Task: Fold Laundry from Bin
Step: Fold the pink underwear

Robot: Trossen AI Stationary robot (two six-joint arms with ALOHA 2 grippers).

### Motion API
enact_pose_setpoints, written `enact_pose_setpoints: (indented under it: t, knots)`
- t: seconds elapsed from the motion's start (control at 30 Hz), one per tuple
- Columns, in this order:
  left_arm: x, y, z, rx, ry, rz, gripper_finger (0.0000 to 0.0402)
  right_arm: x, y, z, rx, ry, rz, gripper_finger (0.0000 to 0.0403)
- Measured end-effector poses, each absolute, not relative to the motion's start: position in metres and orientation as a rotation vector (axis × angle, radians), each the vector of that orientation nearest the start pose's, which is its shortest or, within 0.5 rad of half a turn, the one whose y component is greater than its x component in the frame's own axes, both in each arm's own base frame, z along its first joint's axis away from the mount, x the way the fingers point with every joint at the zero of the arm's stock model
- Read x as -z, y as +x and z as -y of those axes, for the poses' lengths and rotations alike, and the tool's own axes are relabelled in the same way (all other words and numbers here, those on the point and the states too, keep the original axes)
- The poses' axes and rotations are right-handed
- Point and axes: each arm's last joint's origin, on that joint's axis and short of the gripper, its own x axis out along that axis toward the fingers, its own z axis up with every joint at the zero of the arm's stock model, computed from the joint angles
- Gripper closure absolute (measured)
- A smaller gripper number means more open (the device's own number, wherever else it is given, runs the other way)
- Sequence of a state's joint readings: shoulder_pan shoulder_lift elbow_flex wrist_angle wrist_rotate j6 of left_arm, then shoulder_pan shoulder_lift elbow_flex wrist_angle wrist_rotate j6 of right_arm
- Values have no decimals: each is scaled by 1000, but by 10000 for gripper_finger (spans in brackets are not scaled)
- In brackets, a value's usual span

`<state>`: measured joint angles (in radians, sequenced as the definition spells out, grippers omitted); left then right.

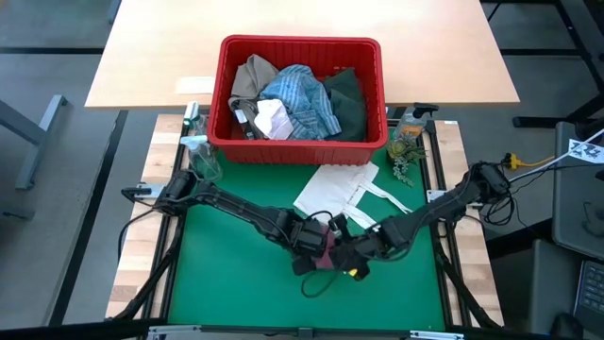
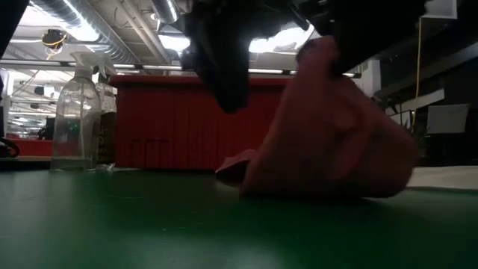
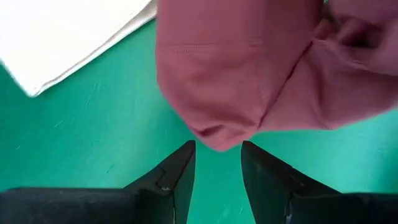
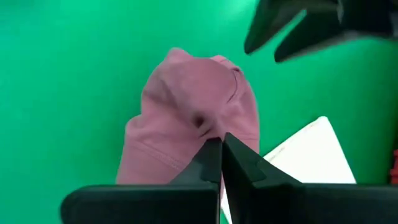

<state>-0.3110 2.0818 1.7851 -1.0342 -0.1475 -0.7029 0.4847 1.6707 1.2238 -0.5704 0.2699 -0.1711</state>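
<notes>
A small maroon cloth (image 1: pixel 327 249) lies at the middle of the green mat (image 1: pixel 226 274), between my two grippers. My right gripper (image 4: pixel 221 148) is shut on it, coming in from the table's right. My left gripper (image 3: pixel 217 158) hovers open just above the cloth's (image 3: pixel 236 74) near fold, with nothing between its fingers. In the low view one dark finger (image 2: pixel 224 71) hangs beside the cloth (image 2: pixel 328 142). The red bin (image 1: pixel 283 151) stands at the mat's far edge, with striped, tan, white and dark green laundry (image 1: pixel 297 99) piled in it. My right gripper pinches a pulled-up bunch of the maroon cloth (image 4: pixel 208 127) between its two shut fingertips. The fingers slant down from the table's right. The cloth rises to a peak at the fingers (image 2: pixel 321 52), and its lower part rests on the mat (image 2: pixel 321 190).
A flat white tote bag (image 1: pixel 340 189) lies on the mat between the cloth and the bin. A clear spray bottle (image 1: pixel 198 151) stands at the bin's left corner. A small bottle with greenery (image 1: pixel 408 137) stands at its right corner. Bare green mat lies toward the near left.
</notes>
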Motion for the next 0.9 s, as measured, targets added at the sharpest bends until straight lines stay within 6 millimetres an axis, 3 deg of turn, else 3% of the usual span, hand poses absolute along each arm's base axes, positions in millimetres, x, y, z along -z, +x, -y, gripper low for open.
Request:
enact_pose_setpoints:
  t: [0.2,0.47,0.73,0.9]
  knots:
    - [-240,389,136,-397,-240,-1242,276,-235,319,-140,-259,-508,-895,398]
    - [-241,381,156,-371,-199,-1229,276,-237,336,-118,-256,-498,-835,398]
    - [-240,372,174,-356,-182,-1235,276,-213,357,-94,-264,-515,-880,398]
    - [-239,369,175,-370,-182,-1257,276,-200,365,-85,-265,-537,-902,398]
